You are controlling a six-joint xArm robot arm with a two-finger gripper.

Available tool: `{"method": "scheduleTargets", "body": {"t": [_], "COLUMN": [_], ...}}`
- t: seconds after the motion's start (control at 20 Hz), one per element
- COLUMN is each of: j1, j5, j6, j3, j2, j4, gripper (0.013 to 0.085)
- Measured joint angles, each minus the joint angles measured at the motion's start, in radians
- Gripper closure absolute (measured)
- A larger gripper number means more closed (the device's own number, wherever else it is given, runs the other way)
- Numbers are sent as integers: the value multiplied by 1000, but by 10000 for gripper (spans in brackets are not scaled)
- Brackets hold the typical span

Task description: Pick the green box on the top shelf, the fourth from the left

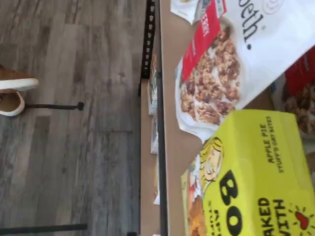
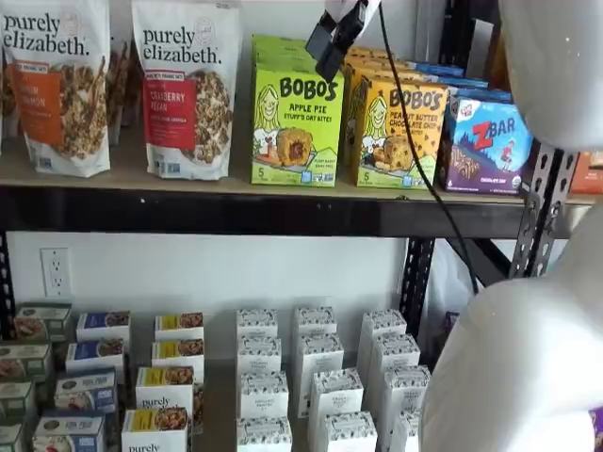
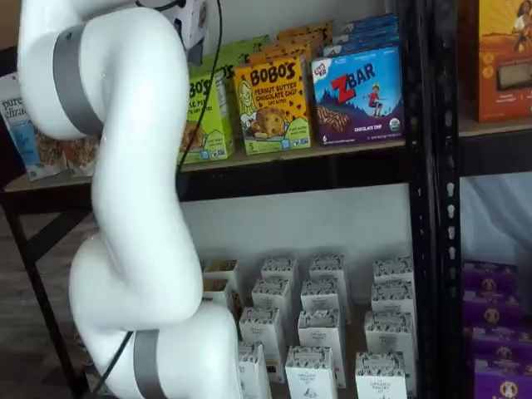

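Note:
The green box (image 2: 295, 122) stands upright at the front of the top shelf (image 2: 236, 213), with identical copies behind it. It reads "BOBO'S APPLE PIE". My gripper (image 2: 327, 55) hangs from above, just in front of the box's upper right corner; its black fingers show no plain gap and hold no box. In the wrist view the green box (image 1: 251, 177) fills one corner, close below the camera, on the tan board (image 1: 170, 123). In a shelf view the arm (image 3: 133, 208) hides part of the green box (image 3: 209, 116), and only part of the gripper shows.
A Purely Elizabeth granola bag (image 2: 187, 89) stands left of the green box and shows in the wrist view (image 1: 221, 69). A yellow-orange Bobo's box (image 2: 396, 132) and a ZBar box (image 2: 485, 141) stand to its right. Small white boxes (image 2: 316, 377) fill the lower level.

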Motion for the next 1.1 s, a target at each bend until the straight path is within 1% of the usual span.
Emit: {"method": "scheduleTargets", "body": {"t": [0.6, 1.1], "j1": [22, 17], "j5": [-56, -89], "j6": [6, -9], "j3": [-11, -4], "j2": [35, 51], "j4": [-23, -47], "gripper": [130, 130]}}
